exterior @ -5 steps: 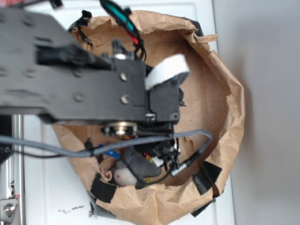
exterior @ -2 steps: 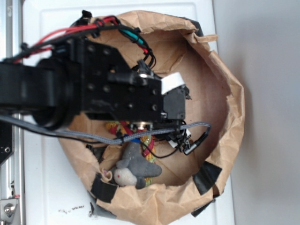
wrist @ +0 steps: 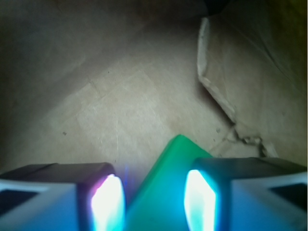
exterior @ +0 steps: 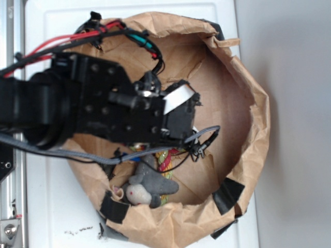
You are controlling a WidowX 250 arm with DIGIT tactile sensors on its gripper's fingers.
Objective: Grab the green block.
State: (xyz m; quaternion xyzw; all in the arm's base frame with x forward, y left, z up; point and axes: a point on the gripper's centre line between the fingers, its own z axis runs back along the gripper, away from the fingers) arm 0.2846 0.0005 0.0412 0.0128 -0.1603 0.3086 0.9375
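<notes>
Brown paper bag (exterior: 248,103), with its rim rolled down and patched with black tape, stands on the white tabletop (exterior: 67,217). The black robot arm (exterior: 103,108) reaches into the bag from the left side, with red and grey cables along it, and it covers a big part of the bag's inside in the exterior view. Below the arm, near the lower wall of the bag, lies a grey plush toy (exterior: 150,187), and just beside it a piece of the red-yellow-green rope toy (exterior: 166,157) is visible.

In the wrist view, the claw (wrist: 154,199) points down to the creased paper floor of the bag. The green block (wrist: 166,192) sits between the two fingers, and its corner sticks out in front of them. The fingers (wrist: 108,199) are spread to both sides of the block; if the pads already touch the block, I cannot tell, because bright glare hides the inner faces. In the exterior view the block is hidden under the arm.
</notes>
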